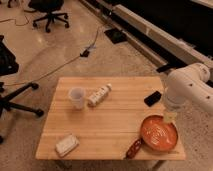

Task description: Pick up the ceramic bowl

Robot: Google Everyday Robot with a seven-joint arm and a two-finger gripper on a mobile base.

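The ceramic bowl [158, 134] is wide, shallow and orange-red with pale rings inside. It sits upright on the wooden table [110, 127] at the front right corner. My white arm [187, 87] comes in from the right. My gripper [170, 118] hangs down at the bowl's far right rim, touching it or just above it; I cannot tell which.
A translucent white cup [76, 97] and a white bottle on its side [99, 95] are at the table's back left. A black flat object [153, 98] lies at the back right. A pale packet [66, 144] is at the front left, and a reddish-brown item [133, 148] lies beside the bowl. Office chairs and cables are on the floor behind.
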